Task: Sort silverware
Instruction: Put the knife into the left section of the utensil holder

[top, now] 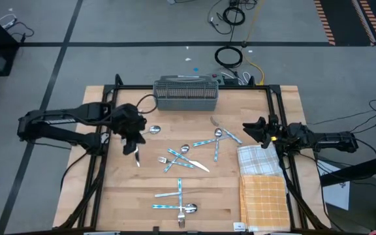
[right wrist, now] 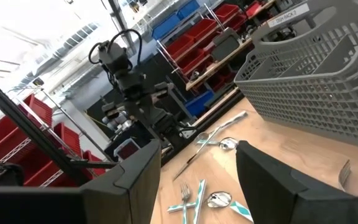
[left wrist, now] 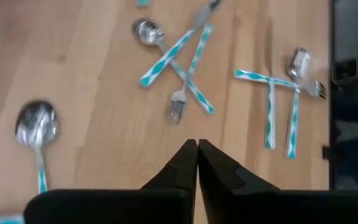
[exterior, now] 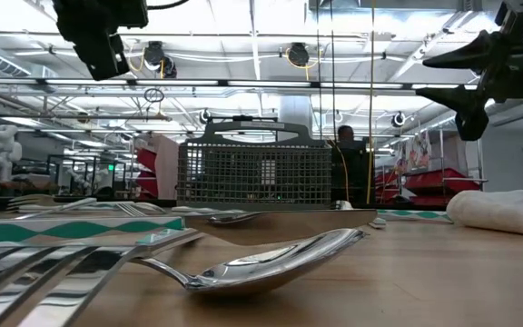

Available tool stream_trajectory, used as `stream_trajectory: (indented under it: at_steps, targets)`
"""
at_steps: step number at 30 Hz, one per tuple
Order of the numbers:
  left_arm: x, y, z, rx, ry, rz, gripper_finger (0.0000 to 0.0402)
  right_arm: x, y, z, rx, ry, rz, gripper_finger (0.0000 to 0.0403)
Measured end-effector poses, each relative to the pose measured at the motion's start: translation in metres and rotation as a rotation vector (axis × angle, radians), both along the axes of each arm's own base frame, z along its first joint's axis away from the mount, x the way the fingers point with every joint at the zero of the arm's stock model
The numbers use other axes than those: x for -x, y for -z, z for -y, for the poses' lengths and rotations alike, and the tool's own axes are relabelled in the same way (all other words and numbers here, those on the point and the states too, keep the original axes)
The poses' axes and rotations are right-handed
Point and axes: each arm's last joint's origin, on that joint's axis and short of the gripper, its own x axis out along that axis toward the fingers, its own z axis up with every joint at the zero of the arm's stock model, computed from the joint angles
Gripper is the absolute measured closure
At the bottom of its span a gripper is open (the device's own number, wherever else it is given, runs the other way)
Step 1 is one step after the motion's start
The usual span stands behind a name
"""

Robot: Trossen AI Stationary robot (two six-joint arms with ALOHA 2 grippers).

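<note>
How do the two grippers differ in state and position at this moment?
The left gripper has its fingers pressed shut, while the right gripper is half open. The left one hangs over the table's left side near a spoon; the right one sits at the right edge above the cloths. Both are raised.

1. This is looking like a robotics lab inside a warehouse-style workshop — two dark arms [top: 64, 124] are working at a wooden table [top: 123, 196] bolted into a black metal frame [top: 96, 170].
2. Red storage bins [right wrist: 225, 15] are filling tall metal shelving [right wrist: 166, 37] behind the table (a few blue bins [right wrist: 176, 25] are sitting among them).
3. Overhead, exposed ceiling beams and hanging lamps [exterior: 298, 54] are running across the hall.
4. Cables [top: 230, 55] are lying coiled on a grey concrete floor [top: 142, 26] marked with dark tape lines — and a person [exterior: 345, 136] is standing far back.
</note>
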Motion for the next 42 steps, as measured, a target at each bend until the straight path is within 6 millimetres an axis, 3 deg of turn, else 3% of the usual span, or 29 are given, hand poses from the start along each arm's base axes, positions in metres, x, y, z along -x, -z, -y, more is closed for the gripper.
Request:
stream_trajectory:
  at_steps: [5, 10, 15, 27, 35, 42]
  targets:
    - [-0.002, 0.006, -0.005, -0.032, -0.272, -0.093, 0.0337, 0.000, 0.001, 0.000, 0.000, 0.000, -0.011, 0.0206]
    - [0.004, 0.011, -0.010, -0.001, -0.700, -0.200, 0.0300, 0.000, 0.001, 0.000, 0.001, 0.000, -0.011, 0.0206]
    - [0.010, 0.017, -0.007, 0.086, -0.906, -0.278, 0.0282, 0.000, 0.002, 0.000, 0.002, 0.000, -0.017, 0.0206]
    - [0.022, 0.077, 0.007, 0.081, -1.171, -0.458, 0.0275, 0.000, 0.002, 0.000, 0.002, -0.001, -0.018, 0.0206]
    - [0.017, 0.099, 0.006, 0.147, -1.276, -0.356, 0.0275, 0.000, 0.002, 0.000, 0.001, -0.003, -0.017, 0.0206]
    - [0.019, 0.111, 0.006, 0.117, -1.326, -0.402, 0.0276, 0.000, 0.002, 0.000, 0.001, -0.004, -0.016, 0.0206]
